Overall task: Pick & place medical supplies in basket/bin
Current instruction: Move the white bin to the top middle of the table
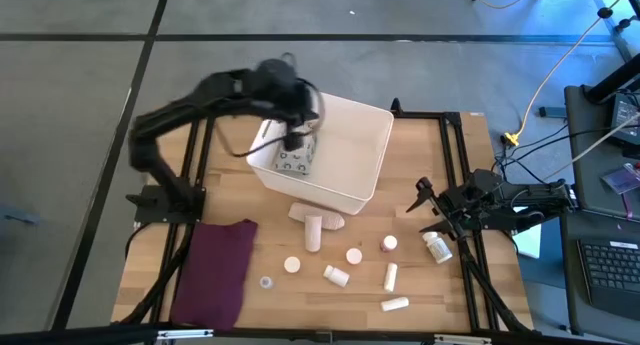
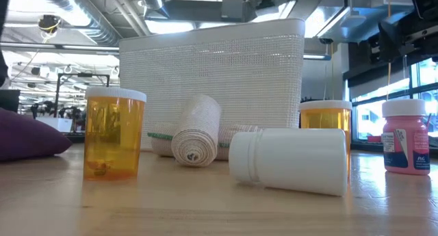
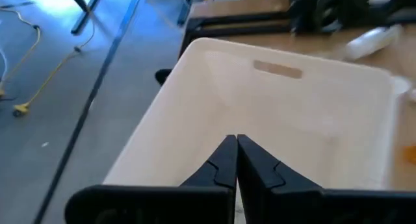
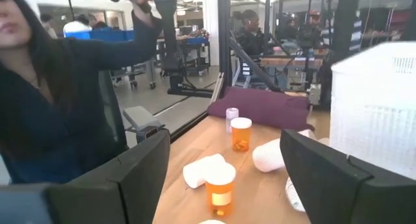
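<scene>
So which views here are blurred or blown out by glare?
High view: the left arm over the white tub is motion-smeared. Left wrist view: soft all over, except the shut left gripper. Low view: bright windows behind, near white bottle sharp. Right wrist view: the person close by is blurred.

Both arms are showing as dark, near-black linked segments with rounded joint housings. The left arm [image 1: 215,95] is looking bulky at its wrist, where a thin dark cable seems to be looping out, though blur is making that hard to confirm. The left gripper [image 3: 235,160] is showing two matte black fingers tapering to narrow pointed tips, mounted on a broad black crossbar. The right gripper [image 4: 224,178] is showing two wide, flat, dark grey fingers with bevelled edges. The right arm [image 1: 510,200] is appearing slimmer, with angular black brackets.
</scene>
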